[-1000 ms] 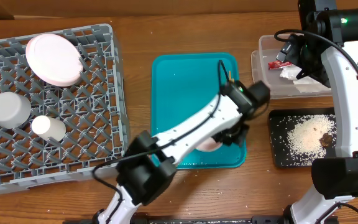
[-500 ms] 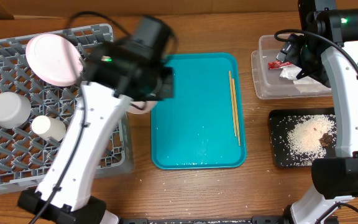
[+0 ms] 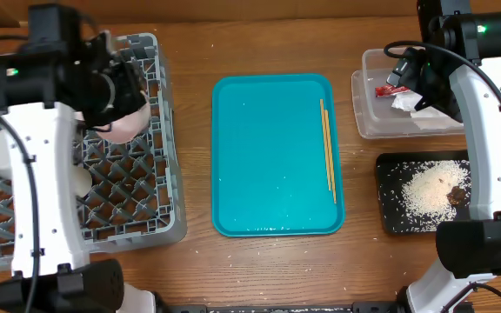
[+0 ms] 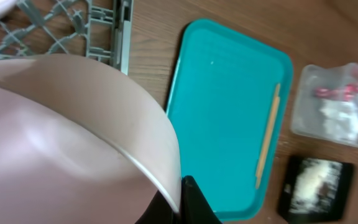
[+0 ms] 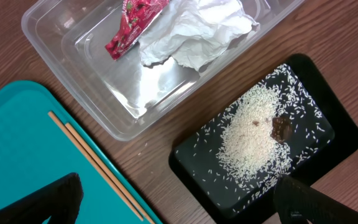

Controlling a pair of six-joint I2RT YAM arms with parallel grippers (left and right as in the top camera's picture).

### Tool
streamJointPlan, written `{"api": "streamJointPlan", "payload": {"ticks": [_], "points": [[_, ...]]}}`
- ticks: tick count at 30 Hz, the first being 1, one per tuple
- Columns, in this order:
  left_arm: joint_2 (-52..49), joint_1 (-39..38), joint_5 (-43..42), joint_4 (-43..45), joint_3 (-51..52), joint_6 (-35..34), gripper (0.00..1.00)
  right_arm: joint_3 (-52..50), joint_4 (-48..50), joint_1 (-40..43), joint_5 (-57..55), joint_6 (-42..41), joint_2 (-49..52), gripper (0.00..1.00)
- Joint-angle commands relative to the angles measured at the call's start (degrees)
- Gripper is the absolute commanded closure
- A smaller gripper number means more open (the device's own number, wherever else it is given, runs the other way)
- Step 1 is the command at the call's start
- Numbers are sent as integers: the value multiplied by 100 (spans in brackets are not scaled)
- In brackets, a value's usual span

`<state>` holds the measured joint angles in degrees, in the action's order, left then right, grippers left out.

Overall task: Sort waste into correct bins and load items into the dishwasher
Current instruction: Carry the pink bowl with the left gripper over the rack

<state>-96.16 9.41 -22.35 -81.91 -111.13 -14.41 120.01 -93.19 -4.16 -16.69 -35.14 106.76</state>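
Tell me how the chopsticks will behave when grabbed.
The chopsticks look thin and straight: probably stiff and light. Lying flat on the smooth tray, they may roll or slide when pushed, and likely offer little to pinch.

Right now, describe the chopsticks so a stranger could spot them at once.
Start at the teal serving tray in the middle of the table. Near its right edge lie the thin wooden chopsticks, two pale sticks side by side along the tray's length. Their long, straight shape sets them apart from the clear tub and black tray further right.
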Motion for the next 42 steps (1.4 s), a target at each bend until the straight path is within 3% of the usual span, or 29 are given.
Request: {"api": "streamJointPlan", "payload": {"ticks": [1, 8, 12, 18, 24, 30, 42], "points": [[-15, 708, -1838, 9, 319, 1025, 96, 114, 9, 7, -15, 50, -131, 0], [-15, 1471, -4015, 472, 1641, 2361, 96, 114, 7, 7, -15, 50, -131, 0], [-17, 1539, -4758, 1182, 2439, 2511, 96, 114, 7, 7, -17, 50, -131, 0], [-17, 1543, -4710, 1797, 3075, 2444, 96, 114, 7, 7, -17, 48, -131, 0], [-17, 1543, -4065, 1878, 3128, 2122, 96, 114, 7, 7, -17, 50, -131, 0], [-17, 1543, -3766, 2267, 3132, 2317, 96, 114, 7, 7, -17, 50, -129, 0], [-26, 1757, -3744, 2787, 3346, 2317, 96, 114, 7, 7, -17, 48, -131, 0]]}}
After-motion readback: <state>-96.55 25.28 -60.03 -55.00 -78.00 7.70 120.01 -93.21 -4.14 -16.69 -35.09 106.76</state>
